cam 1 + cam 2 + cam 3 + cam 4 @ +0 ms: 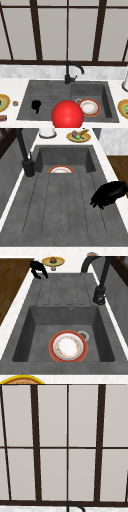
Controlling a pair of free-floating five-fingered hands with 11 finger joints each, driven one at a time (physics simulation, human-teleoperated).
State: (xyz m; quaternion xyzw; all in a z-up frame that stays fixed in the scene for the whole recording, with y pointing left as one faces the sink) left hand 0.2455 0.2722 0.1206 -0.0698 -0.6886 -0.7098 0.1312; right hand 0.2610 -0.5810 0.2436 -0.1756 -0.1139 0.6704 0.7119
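1. The left hand (36, 105) is hovering low over the ribbed grey drainboard (47, 95) of the sink, near its front edge. Its fingers (98, 202) are drooping loosely downward, a little spread, and closing on nothing.
2. The thing lying nearest to it is the small round brown piece (15, 103), which is sitting on the white counter (15, 86) just left of the drainboard, well apart from the hand.
3. Judging by its look, the piece is probably handling as something light and stiff, and small enough to slip. Pinching it across its sides between thumb and fingertips is looking like the safest hold.
4. Counting what is showing:
   - one hand
   - one small brown piece
   - one black curved faucet (68, 75)
   - one red-rimmed white plate (89, 107), lying flat in the basin beside the drain
   - two yellow plates with food, one at the left (3, 102) and one at the right (123, 107)
   - one white vessel (125, 83) on the right counter
   - one large glossy red ball (67, 115), showing before the sink's front edge
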